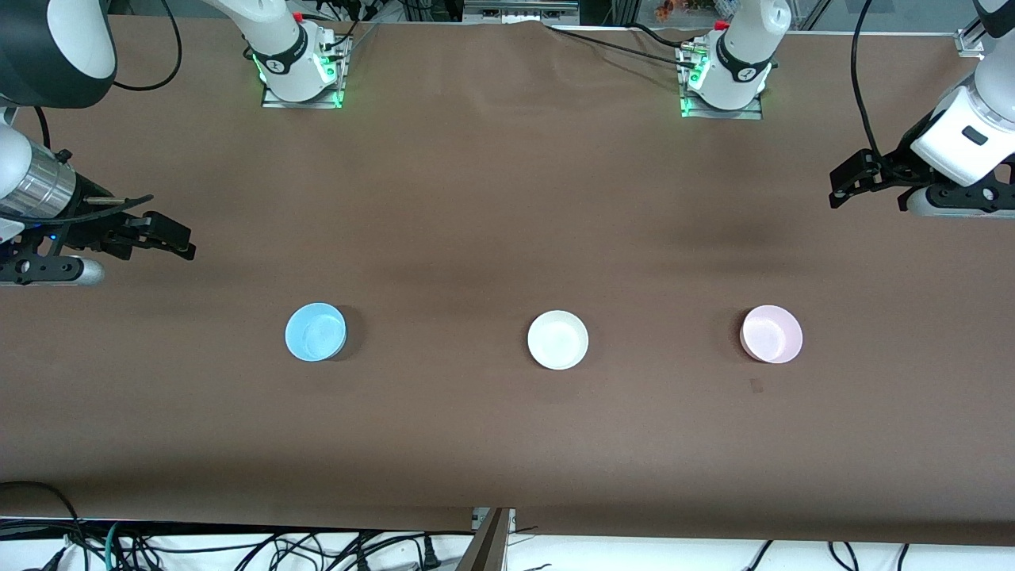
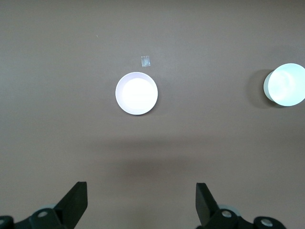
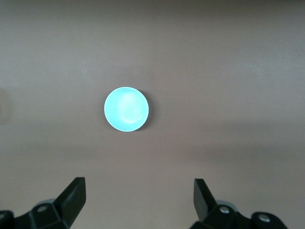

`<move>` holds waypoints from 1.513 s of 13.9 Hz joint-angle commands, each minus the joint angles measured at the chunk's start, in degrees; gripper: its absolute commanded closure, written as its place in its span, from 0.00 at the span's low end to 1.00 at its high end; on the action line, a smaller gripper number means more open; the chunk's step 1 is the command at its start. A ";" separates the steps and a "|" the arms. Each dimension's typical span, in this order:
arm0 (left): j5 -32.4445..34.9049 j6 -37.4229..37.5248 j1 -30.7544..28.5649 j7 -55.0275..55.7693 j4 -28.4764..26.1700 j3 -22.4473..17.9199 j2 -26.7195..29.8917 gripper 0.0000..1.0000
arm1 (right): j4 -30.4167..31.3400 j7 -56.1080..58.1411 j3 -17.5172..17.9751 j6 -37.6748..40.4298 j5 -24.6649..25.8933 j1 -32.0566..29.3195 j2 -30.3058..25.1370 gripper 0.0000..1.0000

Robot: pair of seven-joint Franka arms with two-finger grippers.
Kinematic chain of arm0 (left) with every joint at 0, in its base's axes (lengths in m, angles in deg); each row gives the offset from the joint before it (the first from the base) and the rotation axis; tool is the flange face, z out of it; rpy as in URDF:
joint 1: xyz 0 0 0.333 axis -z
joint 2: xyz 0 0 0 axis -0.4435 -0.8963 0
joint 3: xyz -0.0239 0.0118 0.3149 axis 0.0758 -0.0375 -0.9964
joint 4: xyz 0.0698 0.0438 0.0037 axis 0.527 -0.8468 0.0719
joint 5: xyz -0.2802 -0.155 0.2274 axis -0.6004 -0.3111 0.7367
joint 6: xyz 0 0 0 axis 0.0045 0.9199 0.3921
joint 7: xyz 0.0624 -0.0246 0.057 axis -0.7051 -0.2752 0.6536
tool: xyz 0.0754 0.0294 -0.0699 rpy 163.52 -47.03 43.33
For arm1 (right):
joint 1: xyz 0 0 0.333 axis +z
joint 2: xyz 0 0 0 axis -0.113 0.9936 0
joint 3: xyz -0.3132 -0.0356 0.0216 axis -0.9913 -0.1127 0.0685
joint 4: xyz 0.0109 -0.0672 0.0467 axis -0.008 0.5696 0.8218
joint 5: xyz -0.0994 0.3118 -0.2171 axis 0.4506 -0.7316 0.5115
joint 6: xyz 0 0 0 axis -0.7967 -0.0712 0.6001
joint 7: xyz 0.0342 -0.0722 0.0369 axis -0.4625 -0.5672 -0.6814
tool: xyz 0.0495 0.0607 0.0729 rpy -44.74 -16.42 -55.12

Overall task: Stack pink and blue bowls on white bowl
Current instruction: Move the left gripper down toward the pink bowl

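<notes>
Three bowls sit in a row on the brown surface (image 1: 507, 198), well apart from one another and all about equally near the front camera. The white bowl (image 1: 558, 339) is in the middle. The blue bowl (image 1: 315, 331) lies toward the right arm's end, and the pink bowl (image 1: 771, 334) toward the left arm's end. Each is upright, empty and touches nothing else.

A small square mark (image 1: 756, 385) shows on the surface just nearer the camera than the pink bowl; in the left wrist view it appears as a pale scrap beside that bowl.

The left gripper (image 1: 842, 189) hangs over bare surface at the left arm's end, its jaws spread wide and holding nothing. The right gripper (image 1: 176, 239) hangs over bare surface at the right arm's end, jaws likewise wide apart and empty. Both arms wait.

Nothing lies between either gripper and the bowls. Cables run along the surface's edges, by the arm bases and below its near edge.
</notes>
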 commanded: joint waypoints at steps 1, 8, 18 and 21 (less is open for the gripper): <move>-0.91 1.02 -0.21 -0.97 1.75 0.07 -1.32 0.00 | 1.41 -0.34 0.06 -0.36 0.45 0.10 -1.49 0.00; -0.82 0.85 -6.09 -3.86 1.22 -0.19 -5.44 0.00 | 1.41 -0.34 0.06 -0.36 0.45 0.10 -1.49 0.00; -1.70 -22.00 -12.16 -10.90 0.78 -0.11 -22.58 0.00 | 1.06 -0.17 0.06 -2.11 -0.08 -0.34 -0.96 0.00; -1.78 -24.82 -12.86 -12.31 0.69 -0.02 -26.27 0.00 | 0.79 0.36 0.06 -3.00 0.36 -0.26 -0.70 0.00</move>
